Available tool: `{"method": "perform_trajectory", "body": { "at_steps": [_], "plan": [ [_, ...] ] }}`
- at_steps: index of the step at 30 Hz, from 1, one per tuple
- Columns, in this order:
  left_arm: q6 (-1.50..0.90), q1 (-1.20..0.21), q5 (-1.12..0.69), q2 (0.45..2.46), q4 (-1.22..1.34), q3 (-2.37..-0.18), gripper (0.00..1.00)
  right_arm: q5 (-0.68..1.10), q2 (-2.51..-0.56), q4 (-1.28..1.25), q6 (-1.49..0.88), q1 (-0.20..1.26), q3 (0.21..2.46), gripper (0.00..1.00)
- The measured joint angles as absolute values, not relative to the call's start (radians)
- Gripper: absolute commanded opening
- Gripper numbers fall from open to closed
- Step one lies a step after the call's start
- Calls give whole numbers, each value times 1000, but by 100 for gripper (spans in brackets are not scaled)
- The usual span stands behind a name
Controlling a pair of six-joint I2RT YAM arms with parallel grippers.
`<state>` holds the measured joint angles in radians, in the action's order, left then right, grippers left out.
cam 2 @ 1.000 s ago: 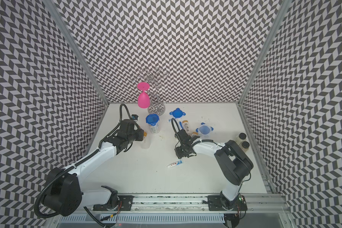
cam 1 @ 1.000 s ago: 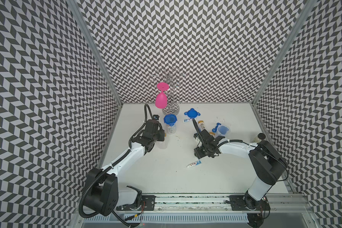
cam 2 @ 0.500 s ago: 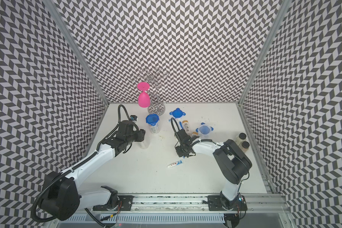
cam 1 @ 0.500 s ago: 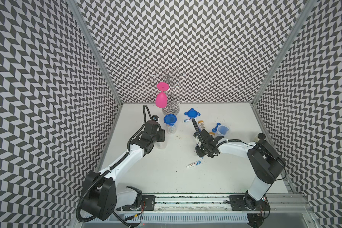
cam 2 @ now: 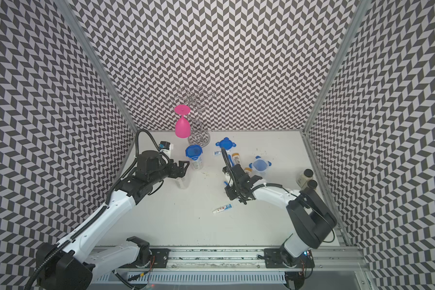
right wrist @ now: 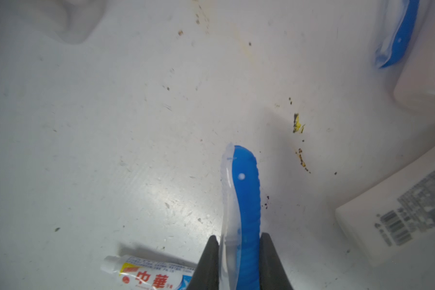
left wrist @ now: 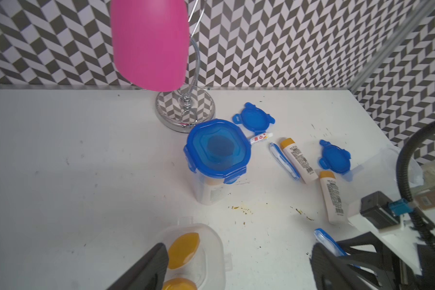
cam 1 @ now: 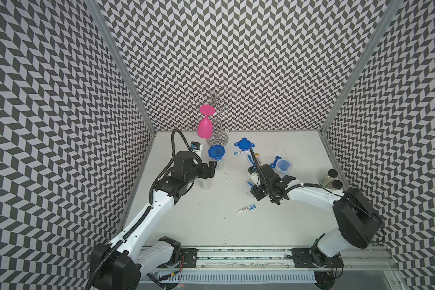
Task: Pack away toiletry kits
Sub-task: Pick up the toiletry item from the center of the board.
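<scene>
Nearest the rail, a toothpaste tube (cam 1: 246, 208) lies alone on the white table (cam 1: 199, 221). Just beyond it the right gripper (right wrist: 239, 237) points down at the tabletop. Its fingers (right wrist: 266, 253) are nearly closed, pinching a wrapped blue toothbrush (right wrist: 245, 190) by one end. The rest of the brush sticks out past the fingertips; whether it touches the table cannot be told.

Across from it the left gripper (left wrist: 239, 251) is spread wide and holds nothing. An open jar (left wrist: 212, 238) with two yellow-orange-capped bottles (left wrist: 183, 248) inside stands upright below it. In the left wrist view one finger (left wrist: 156, 258) overlaps the jar's rim while the other is well clear.

Farther back stands a closed jar (cam 1: 216, 153) with its blue lid clipped on. Near it lie a second tube (left wrist: 260, 138), a second toothbrush (left wrist: 284, 162), two loose bottles (left wrist: 299, 158), a loose blue lid (cam 1: 243, 144) and an upright open jar (cam 1: 283, 164). At the back wall a pink goblet (cam 1: 205, 125) hangs upside down on a wire rack (cam 1: 217, 140).
</scene>
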<state>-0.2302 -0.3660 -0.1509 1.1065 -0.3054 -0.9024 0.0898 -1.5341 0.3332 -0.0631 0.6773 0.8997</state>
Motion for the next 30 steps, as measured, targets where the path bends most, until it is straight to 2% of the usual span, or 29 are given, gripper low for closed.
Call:
{"method": "perform_trajectory", "body": {
  "at_steps": [9, 14, 19, 24, 30],
  "plan": [
    [-386, -400, -435, 1175, -243, -895, 99, 214, -1324, 223, -35, 678, 853, 1],
    [-467, -488, -484, 1210, -150, -892, 99, 280, -1291, 178, -54, 678, 854, 1],
    [-529, -550, -496, 1287, -82, -892, 95, 324, -1269, 149, -76, 680, 857, 1],
    [-583, -579, -501, 1336, -1, -891, 82, 349, -1266, 125, -91, 691, 861, 1],
    [-612, -623, -503, 1389, 57, -892, 45, 360, -1266, 125, -98, 704, 861, 1]
  ]
}}
